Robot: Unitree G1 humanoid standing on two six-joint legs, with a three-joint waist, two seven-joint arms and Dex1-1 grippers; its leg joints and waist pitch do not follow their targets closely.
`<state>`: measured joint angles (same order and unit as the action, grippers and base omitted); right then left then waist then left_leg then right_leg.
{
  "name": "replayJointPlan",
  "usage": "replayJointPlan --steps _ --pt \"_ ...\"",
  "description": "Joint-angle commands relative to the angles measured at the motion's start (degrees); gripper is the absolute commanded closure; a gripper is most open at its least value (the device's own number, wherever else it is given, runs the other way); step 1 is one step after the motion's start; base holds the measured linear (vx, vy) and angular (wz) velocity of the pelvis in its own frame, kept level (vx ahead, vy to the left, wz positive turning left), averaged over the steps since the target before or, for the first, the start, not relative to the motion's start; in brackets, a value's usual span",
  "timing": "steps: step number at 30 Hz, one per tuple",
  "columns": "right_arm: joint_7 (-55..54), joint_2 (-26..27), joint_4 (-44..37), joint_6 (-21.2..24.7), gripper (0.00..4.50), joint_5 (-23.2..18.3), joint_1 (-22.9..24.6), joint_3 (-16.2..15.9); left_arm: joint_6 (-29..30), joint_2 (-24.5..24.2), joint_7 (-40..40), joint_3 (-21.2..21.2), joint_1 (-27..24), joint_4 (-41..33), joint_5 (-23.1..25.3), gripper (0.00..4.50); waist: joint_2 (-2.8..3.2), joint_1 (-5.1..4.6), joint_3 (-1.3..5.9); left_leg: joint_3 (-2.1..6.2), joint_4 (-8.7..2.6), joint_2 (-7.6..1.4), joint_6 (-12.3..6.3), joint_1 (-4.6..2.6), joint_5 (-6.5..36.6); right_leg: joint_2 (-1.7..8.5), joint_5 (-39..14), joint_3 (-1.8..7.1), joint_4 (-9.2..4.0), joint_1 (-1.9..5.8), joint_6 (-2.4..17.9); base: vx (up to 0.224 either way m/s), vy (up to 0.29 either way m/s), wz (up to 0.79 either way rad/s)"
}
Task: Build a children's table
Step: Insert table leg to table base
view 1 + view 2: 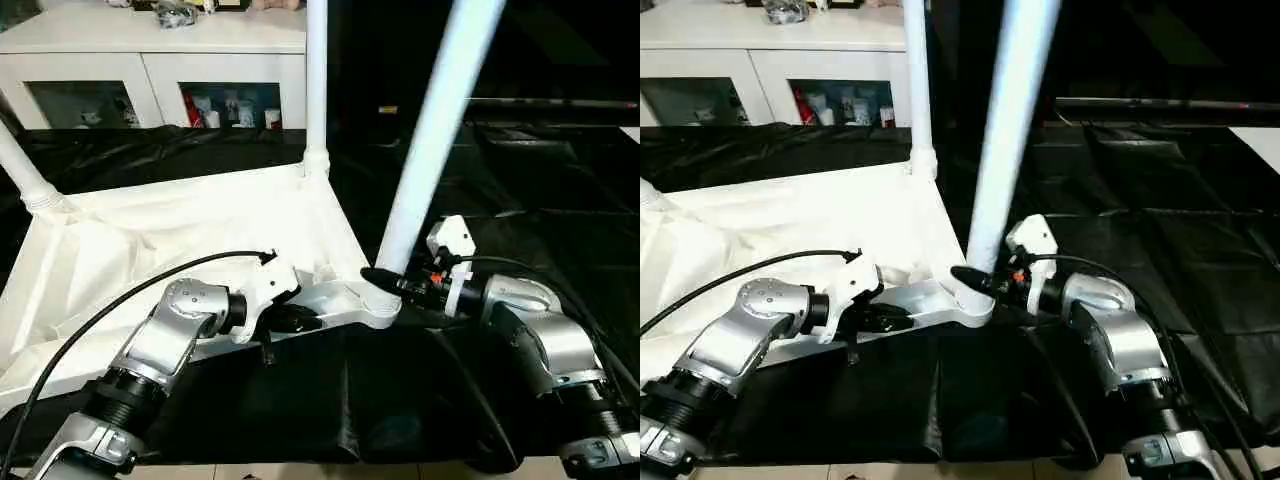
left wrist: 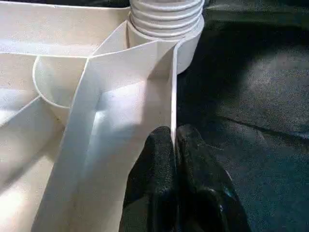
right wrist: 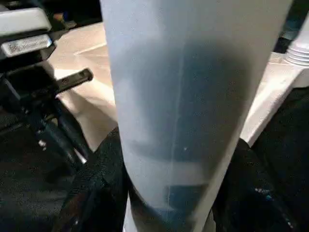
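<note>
Children's table [image 1: 190, 235] upside down on a counter [image 1: 560, 200] draped in black sheeting, ribbed underside up, near right corner close to the counter's near edge. Three white legs standing up from the corners: one at the far right corner [image 1: 316, 80], one at the far left [image 1: 22, 170], one at the near right corner [image 1: 440, 120], this last leaning to the right rather than upright, its foot in the corner socket.

Left claw [image 2: 174, 145] pinched narrow on the thin near rim of the tabletop, just left of the near right corner; black fingertips [image 2: 154, 159] pressed on either side of the rim wall, threaded leg end right beyond them. Silver forearm and a black cable trailing back to the near left.

Right claw [image 1: 385, 282] closed around the base of the leaning leg, one black finger [image 3: 96, 183] on each side of the tube, just above the socket.

White cabinet [image 1: 150, 60] with glass-fronted compartments at the far left, small items behind the glass.
</note>
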<state>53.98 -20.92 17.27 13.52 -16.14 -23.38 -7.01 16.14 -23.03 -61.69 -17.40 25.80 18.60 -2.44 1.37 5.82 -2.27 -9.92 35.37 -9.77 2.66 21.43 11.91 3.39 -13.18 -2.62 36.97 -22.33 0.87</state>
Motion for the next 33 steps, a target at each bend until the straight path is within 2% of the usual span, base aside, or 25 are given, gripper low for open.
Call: replayJointPlan --steps 1,3,5,9,10,11,12,15,16,20,23,24,25,28,30,33 --pt "2.7 0.2 4.1 2.7 2.62 0.8 3.1 -3.6 -0.5 -0.6 1.2 0.7 0.5 0.2 0.7 4.5 -0.09 0.23 2.63 1.43 -4.82 -3.55 -2.0 -0.63 9.1 5.4 -6.5 2.88 -5.07 2.55 13.2 0.0 0.0 0.0" --pt "2.9 0.2 4.2 2.6 2.62 0.6 3.6 -3.3 -0.7 -0.6 1.2 0.6 0.6 0.4 0.7 4.5 -0.19 0.15 2.49 1.51 -5.12 -3.62 -1.3 -0.83 10.9 5.39 -9.1 2.92 -5.36 2.56 12.8 0.0 0.0 0.0" --pt "3.1 0.2 4.0 2.9 2.62 0.4 4.0 -3.0 -0.8 -0.6 1.3 0.6 0.7 0.6 0.7 4.5 0.34 0.15 2.41 1.6 -5.33 -3.7 -0.64 -1.1 12.4 5.46 -10.9 2.99 -5.58 2.46 12.5 0.0 0.0 0.0" --pt "2.5 0.7 3.8 3.0 2.62 -0.6 5.5 -1.5 -1.4 -0.4 1.6 0.5 1.3 1.3 0.8 4.5 0.16 0.11 2.76 1.57 -5.25 -3.64 -0.74 -0.99 10.7 5.37 -6.2 3.01 -5.31 2.71 13.0 0.0 0.0 0.0" --pt "2.3 0.8 3.8 2.9 2.62 -0.7 5.9 -1.4 -1.6 -0.4 1.6 0.5 1.4 1.4 0.8 4.5 0.48 0.21 2.78 1.58 -5.2 -3.64 -0.89 -0.97 10.1 5.38 -5.0 2.98 -5.22 2.67 13.3 0.0 0.0 0.0" --pt "1.9 1.1 4.0 2.4 2.62 -0.6 6.3 -1.3 -1.7 -0.3 1.6 0.5 1.5 1.6 0.8 4.5 0.31 0.13 2.76 1.53 -5.21 -3.62 -1.01 -0.95 10.1 5.3 -4.7 2.96 -5.26 2.69 13.3 0.0 0.0 0.0" --pt "1.6 1.3 4.2 1.9 2.62 -0.4 6.6 -1.3 -1.8 -0.3 1.5 0.4 1.7 1.8 0.8 4.5 0.64 0.21 2.77 1.55 -5.21 -3.6 -1.01 -0.96 10.3 5.35 -4.5 2.95 -5.27 2.67 13.4 0.0 0.0 0.0" --pt "0.6 2.1 5.0 0.5 2.62 -0.3 6.7 -0.7 -2.9 0.1 1.4 0.4 2.1 2.4 0.6 4.5 0.54 0.21 2.71 1.57 -5.36 -3.58 -0.81 -1.01 11.4 5.34 -5.9 2.9 -5.52 2.67 13.3 0.0 0.0 0.0" --pt "1.1 2.2 5.4 0.4 2.62 -0.7 6.3 -0.5 -4.2 0.3 0.7 0.4 2.3 2.7 0.2 4.5 0.81 0.17 2.65 1.61 -5.45 -3.6 -0.54 -1.05 12.2 5.38 -7.0 2.9 -5.62 2.64 13.3 0.0 0.0 0.0" --pt "4.7 1.2 6.3 0.7 2.62 -0.9 5.3 -1.2 -6.7 -0.1 -3.7 -0.2 2.0 2.5 -1.6 4.5 0.81 0.11 2.59 1.7 -5.67 -3.68 -0.05 -1.12 14.0 5.44 -9.5 2.98 -5.87 2.68 12.8 0.0 0.0 0.0" --pt "7.9 0.3 7.3 0.0 2.62 -0.7 4.5 -1.9 -7.2 -0.7 -6.0 -0.5 2.3 2.4 -2.3 4.5 0.85 0.13 2.9 1.61 -5.5 -3.78 -0.86 -1.03 11.3 5.33 -4.0 2.85 -5.34 2.83 13.8 0.0 0.0 0.0" --pt "8.4 0.2 7.4 -0.1 2.62 -0.6 4.4 -2.0 -7.4 -0.8 -6.4 -0.6 2.3 2.4 -2.4 4.5 0.85 0.13 2.9 1.61 -5.5 -3.78 -0.86 -1.03 11.3 5.33 -4.0 2.85 -5.34 2.83 13.8 0.0 0.0 0.0" --pt "11.2 -0.6 8.9 -0.7 2.62 -0.1 3.6 -2.8 -7.9 -1.5 -8.2 -1.0 2.9 3.0 -2.5 4.5 0.81 0.2 3.05 1.55 -5.28 -3.71 -1.59 -0.92 9.3 5.32 -0.2 2.71 -5.02 2.97 14.6 0.0 0.0 0.0" --pt "13.3 -1.2 10.9 -1.8 2.62 0.7 2.5 -3.6 -9.0 -2.0 -9.1 -1.0 3.8 4.6 -2.0 4.5 0.88 0.43 3.11 1.39 -5.06 -3.72 -2.61 -0.87 8.1 5.35 2.0 2.52 -4.85 2.99 15.5 0.0 0.0 0.0" --pt "13.6 -1.3 11.3 -2.0 2.62 0.9 2.3 -3.7 -9.4 -2.1 -9.0 -1.0 4.0 5.1 -1.7 4.5 0.9 0.58 3.04 1.42 -5.13 -3.76 -2.59 -0.93 8.6 5.4 0.9 2.47 -4.95 2.98 15.6 0.0 0.0 0.0" --pt "14.3 -1.1 12.9 -2.6 2.62 1.4 1.6 -3.5 -9.6 -2.0 -8.1 -0.1 4.5 6.0 -1.4 4.5 0.89 0.72 2.83 1.45 -5.52 -3.99 -1.47 -1.18 11.2 5.5 -3.7 2.55 -5.31 2.85 15.3 0.0 0.0 0.0"
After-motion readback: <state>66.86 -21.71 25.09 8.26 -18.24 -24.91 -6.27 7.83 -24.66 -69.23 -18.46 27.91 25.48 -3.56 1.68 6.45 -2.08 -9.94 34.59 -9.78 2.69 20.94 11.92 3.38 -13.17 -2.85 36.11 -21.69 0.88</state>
